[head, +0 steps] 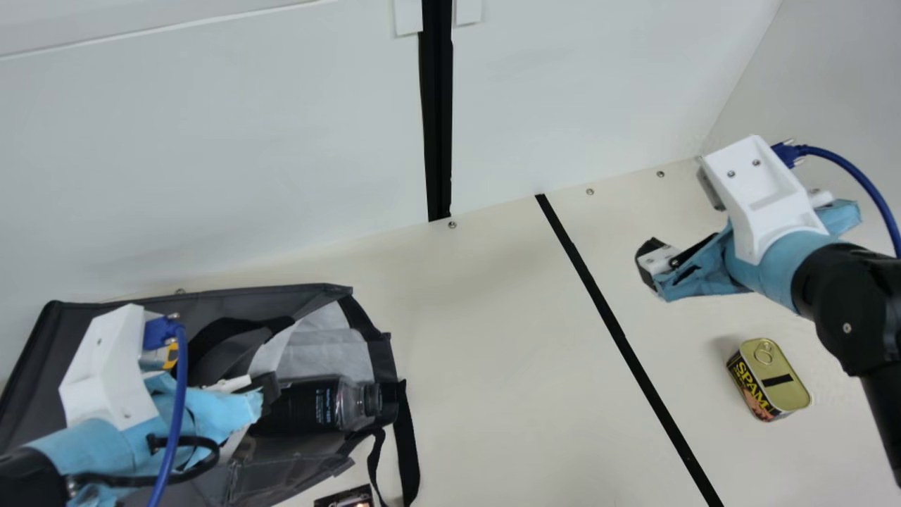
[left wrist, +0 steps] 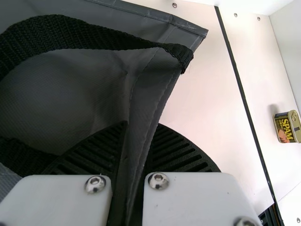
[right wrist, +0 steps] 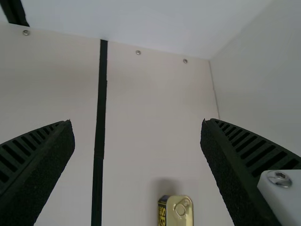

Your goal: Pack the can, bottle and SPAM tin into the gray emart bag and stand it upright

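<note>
While bottle [head: 299, 407] in bag [head: 49, 352], tin [head: 774, 366] outside

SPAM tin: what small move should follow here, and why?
Probably bring the open right gripper over the SPAM tin. The tin stands on the table outside the bag, while the left gripper pinches the bag's edge and the bottle already lies at its mouth.

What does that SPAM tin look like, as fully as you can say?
The SPAM tin is squat with rounded corners. Its gold, metal-looking lid, still closed, has a ring pull and a black strip; the dark side bears yellow lettering and a pinkish picture. It stands upright on the cream table, and nothing grips it.
</note>
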You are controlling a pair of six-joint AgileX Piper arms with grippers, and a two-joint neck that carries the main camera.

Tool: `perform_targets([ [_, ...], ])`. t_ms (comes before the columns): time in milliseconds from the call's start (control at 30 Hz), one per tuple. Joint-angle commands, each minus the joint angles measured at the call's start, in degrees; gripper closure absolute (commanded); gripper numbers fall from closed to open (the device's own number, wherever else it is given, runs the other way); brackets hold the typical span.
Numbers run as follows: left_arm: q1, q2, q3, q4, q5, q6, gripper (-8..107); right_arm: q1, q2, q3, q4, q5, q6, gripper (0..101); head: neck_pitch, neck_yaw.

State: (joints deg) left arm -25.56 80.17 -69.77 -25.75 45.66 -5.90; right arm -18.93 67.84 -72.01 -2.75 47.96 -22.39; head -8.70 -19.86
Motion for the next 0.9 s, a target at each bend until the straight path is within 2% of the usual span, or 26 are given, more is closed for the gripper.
perform_targets([
  [0, 0.0, 0.0, 0.0, 0.0, 0.0, 0.0, 107, -0.01, -0.3, -0.45, -3.04, 1.12, 3.18, 6, -1.3, -0.14],
  [400, 0.0, 0.0, 0.0, 0.0, 0.0, 0.0, 107, 0.52, -2.71, -4.41, -11.09, 8.57, 11.89, 6, -1.3, -0.14],
  [867, 0.0, 0.0, 0.0, 0.0, 0.0, 0.0, 107, -1.53, -6.71, -8.39, -12.91, 16.56, 15.32, 6, -1.3, -0.14],
])
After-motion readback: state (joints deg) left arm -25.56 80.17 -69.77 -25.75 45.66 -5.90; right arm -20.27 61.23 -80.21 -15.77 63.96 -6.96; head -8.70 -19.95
